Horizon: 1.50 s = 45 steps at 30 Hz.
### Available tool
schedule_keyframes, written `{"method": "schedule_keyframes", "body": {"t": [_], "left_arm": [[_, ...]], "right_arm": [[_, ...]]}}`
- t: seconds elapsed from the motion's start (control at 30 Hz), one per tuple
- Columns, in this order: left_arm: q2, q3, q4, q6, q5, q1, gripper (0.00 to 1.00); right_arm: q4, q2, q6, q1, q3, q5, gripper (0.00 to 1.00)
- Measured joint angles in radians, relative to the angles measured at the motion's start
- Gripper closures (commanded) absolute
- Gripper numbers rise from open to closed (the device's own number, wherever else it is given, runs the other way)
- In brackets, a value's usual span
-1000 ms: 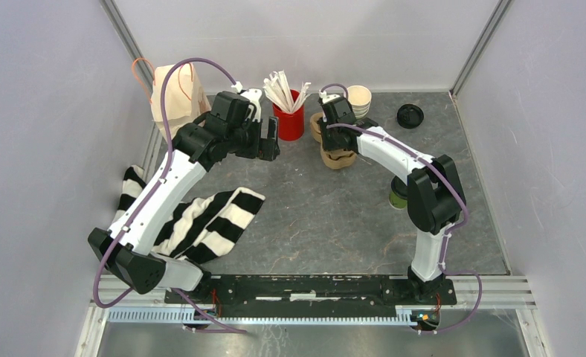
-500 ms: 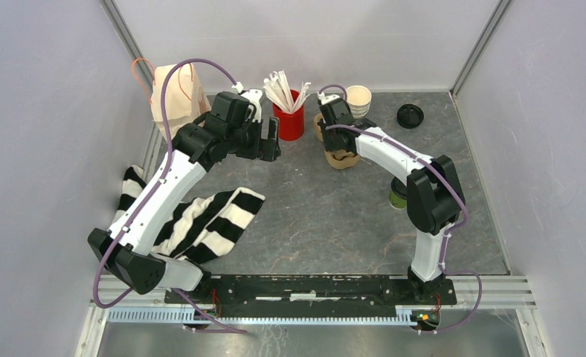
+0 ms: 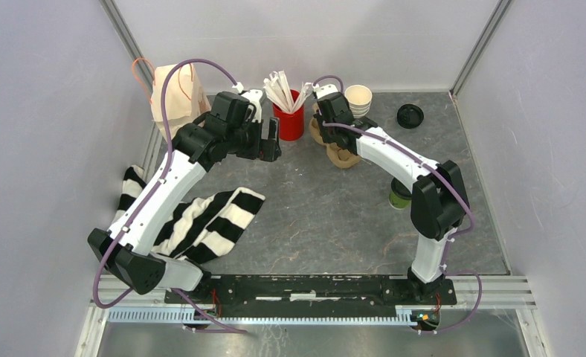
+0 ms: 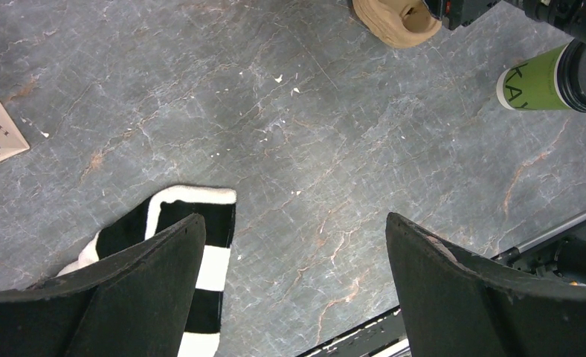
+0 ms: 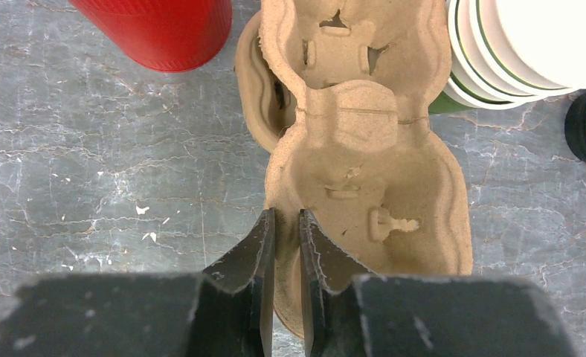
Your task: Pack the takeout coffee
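Observation:
The takeout coffee [image 3: 398, 198], a green cup with a black lid, stands on the table half hidden behind my right arm's elbow. In the left wrist view the takeout coffee [image 4: 544, 77] shows at the top right. A brown pulp cup carrier [image 3: 341, 155] is held up off the table near the back. My right gripper [image 5: 284, 216] is shut on the left rim of the cup carrier [image 5: 364, 163], one finger inside the cup well and one outside. My left gripper [image 4: 294, 223] hangs open above bare table, holding nothing, at the left gripper [image 3: 271, 141] spot left of the carrier.
A red cup [image 3: 291, 122] of white stirrers, a stack of lidless cups [image 3: 359, 100] and a lone black lid [image 3: 410, 115] stand along the back. A paper bag [image 3: 176, 92] is at the back left. A striped cloth [image 3: 210, 222] lies under my left arm. Another carrier piece [image 5: 251, 89] sticks out beneath the held one.
My right gripper has closed a little tighter on the carrier's rim and shifted slightly toward the back with it. The left arm has stayed still.

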Motion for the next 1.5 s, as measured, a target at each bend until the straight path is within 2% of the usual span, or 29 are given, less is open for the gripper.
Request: {"method": "schedule_keyframes", "body": {"t": [0.1, 0.33, 0.5, 0.6, 0.73, 0.87, 0.93, 1.17, 1.37, 1.5], "left_arm": [[0.000, 0.000, 0.000, 0.000, 0.002, 0.000, 0.03], [0.000, 0.000, 0.000, 0.000, 0.009, 0.000, 0.03], [0.000, 0.000, 0.000, 0.000, 0.010, 0.000, 0.03], [0.000, 0.000, 0.000, -0.001, 0.017, 0.000, 0.02], [0.010, 0.018, 0.001, -0.010, 0.045, 0.008, 0.05], [0.026, 0.029, 0.032, -0.084, 0.166, 0.068, 0.11], [0.036, 0.029, 0.054, -0.132, 0.233, 0.116, 0.12], [0.051, -0.039, 0.160, -0.318, 0.451, 0.238, 0.20], [0.051, -0.088, 0.197, -0.417, 0.510, 0.282, 0.21], [0.050, -0.110, 0.239, -0.466, 0.515, 0.291, 0.26]], "right_arm": [[0.051, -0.026, -0.006, 0.004, -0.057, 0.003, 1.00], [-0.027, -0.021, -0.016, 0.010, -0.012, -0.002, 1.00], [-0.064, -0.094, -0.016, 0.010, -0.051, -0.025, 1.00], [-0.091, -0.186, -0.032, 0.010, -0.119, -0.077, 1.00], [-0.086, -0.361, -0.089, 0.013, -0.288, -0.174, 1.00], [-0.064, -0.573, -0.164, 0.017, -0.505, -0.340, 1.00], [-0.055, -0.627, -0.185, 0.027, -0.546, -0.405, 1.00], [0.010, -0.658, -0.214, 0.075, -0.536, -0.579, 1.00], [0.025, -0.637, -0.220, 0.110, -0.484, -0.662, 1.00], [0.045, -0.631, -0.220, 0.134, -0.459, -0.694, 1.00]]}}
